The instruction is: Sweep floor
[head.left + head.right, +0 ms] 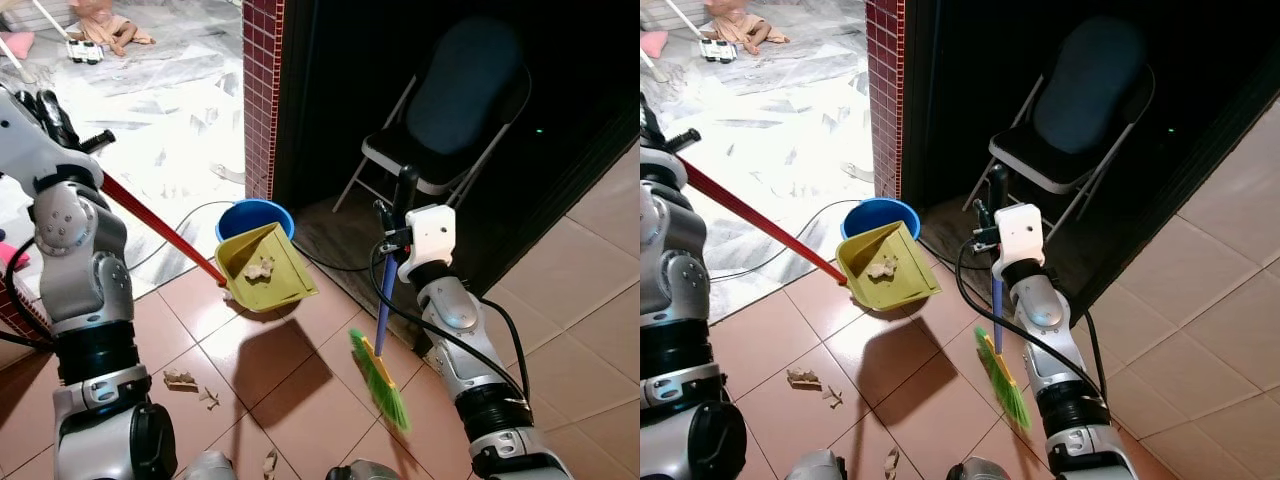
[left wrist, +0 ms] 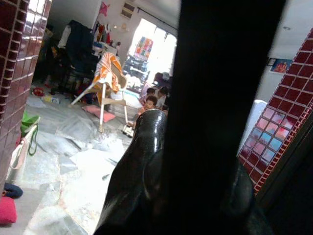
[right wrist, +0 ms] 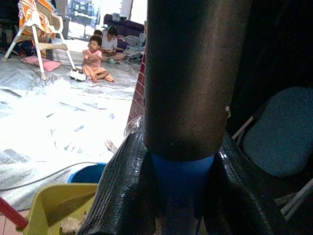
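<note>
Dark folding chair (image 1: 450, 110) sits back in the shadowed doorway, red tiled pillar (image 1: 260, 90) just left of it. My left gripper (image 1: 48, 115) is clenched around the red handle (image 1: 160, 228) of the yellow dustpan (image 1: 268, 268), which hangs tilted in the air just in front of the blue bucket (image 1: 252, 216); bucket interior is mostly hidden by the pan, so I can't tell what's in it. The dustpan holds one crumpled tan scrap (image 1: 260, 268) near its middle. My right gripper (image 1: 402, 195) is grasping the blue stick of the broom (image 1: 385, 300); the right wrist view shows both black fingers (image 3: 117, 196) pressed against the stick. Green bristles (image 1: 382, 380) point down at the terracotta floor tiles (image 1: 290, 390), to the right of the dustpan's shadow. A thin cable (image 1: 185, 222) runs across the floor near the bucket. Small paper bits (image 1: 180, 380) lie on the tiles near my left leg, another scrap (image 1: 270, 462) lower down. Far off on the pale floor, people sit beside a toy car (image 1: 85, 52).
</note>
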Robot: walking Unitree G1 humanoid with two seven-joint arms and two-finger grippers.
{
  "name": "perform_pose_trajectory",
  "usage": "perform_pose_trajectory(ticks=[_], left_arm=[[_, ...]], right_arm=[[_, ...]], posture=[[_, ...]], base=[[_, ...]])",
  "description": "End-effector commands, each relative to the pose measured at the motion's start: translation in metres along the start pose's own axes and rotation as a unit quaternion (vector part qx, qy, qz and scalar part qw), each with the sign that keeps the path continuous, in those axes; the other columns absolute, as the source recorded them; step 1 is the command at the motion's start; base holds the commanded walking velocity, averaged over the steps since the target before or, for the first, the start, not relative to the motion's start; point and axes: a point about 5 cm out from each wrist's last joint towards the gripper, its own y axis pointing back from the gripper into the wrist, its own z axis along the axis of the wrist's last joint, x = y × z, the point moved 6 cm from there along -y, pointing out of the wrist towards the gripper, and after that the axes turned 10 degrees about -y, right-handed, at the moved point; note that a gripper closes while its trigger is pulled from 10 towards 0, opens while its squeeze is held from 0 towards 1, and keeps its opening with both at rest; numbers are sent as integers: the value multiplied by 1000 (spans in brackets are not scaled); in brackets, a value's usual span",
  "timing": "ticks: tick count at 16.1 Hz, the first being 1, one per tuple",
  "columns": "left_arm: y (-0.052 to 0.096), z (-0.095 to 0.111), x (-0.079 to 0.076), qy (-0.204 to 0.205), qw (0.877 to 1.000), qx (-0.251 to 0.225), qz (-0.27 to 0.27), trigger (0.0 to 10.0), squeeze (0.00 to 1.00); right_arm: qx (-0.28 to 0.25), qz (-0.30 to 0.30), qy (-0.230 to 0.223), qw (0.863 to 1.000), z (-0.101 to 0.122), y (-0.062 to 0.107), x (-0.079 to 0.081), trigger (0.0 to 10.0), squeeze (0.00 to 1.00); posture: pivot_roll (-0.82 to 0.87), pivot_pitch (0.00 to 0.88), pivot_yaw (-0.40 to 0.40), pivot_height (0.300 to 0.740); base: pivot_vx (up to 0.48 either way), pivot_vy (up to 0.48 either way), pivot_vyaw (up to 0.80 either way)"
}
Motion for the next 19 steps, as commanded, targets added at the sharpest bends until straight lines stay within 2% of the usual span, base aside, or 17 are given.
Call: perform_pose_trajectory(ticks=[1,8,12,16,19], left_arm=[[-6,33,-6,21,998,-53,-5,10000,0],[-5,28,-6,21,999,-46,-10,10000,0],[-3,29,-13,2,998,-54,-23,10000,0],[-2,30,-14,2,998,-56,-21,10000,0],[-3,34,-15,-3,998,-65,-20,10000,0]], right_arm=[[-22,0,10,1000,10,-1,-2,10000,0],[-23,15,15,1000,9,0,5,10000,0],[-28,26,16,999,11,1,8,10000,0],[-30,36,15,999,12,1,12,10000,0],[-30,38,10,999,11,1,14,10000,0]], posture=[[16,0,-83,740],[14,1,-85,740],[11,2,-85,740],[13,1,-89,740],[15,1,-87,740]], base=[[435,0,0],[472,0,0],[464,0,717],[458,0,625],[454,0,160]])
